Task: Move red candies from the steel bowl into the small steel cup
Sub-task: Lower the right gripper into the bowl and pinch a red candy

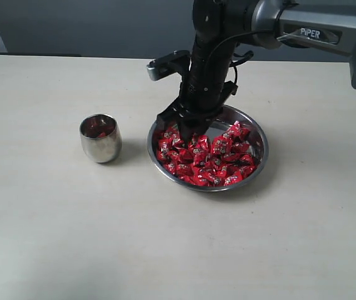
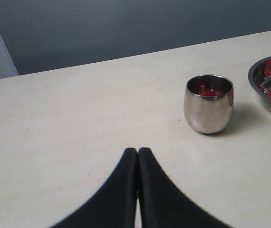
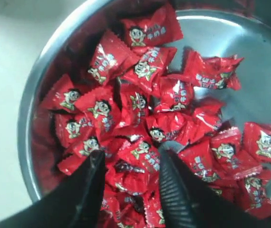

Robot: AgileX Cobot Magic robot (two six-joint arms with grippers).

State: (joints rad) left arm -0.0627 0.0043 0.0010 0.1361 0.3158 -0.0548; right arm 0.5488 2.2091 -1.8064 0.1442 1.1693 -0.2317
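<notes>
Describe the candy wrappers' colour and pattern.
Candy wrappers: shiny red with a small cartoon face; best seen in right wrist view.

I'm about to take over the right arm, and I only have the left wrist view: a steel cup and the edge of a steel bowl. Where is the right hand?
Observer: The right hand is above the wide shiny steel bowl, on the side nearer the small rounded steel cup.
Operator: Open or shut?
Observer: Open. Its fingers are above the pile of red crinkle-wrapped candies, with nothing between them.
Operator: How full is the bowl?
Observer: Candies cover most of it; bare steel shows on one side only.
</notes>
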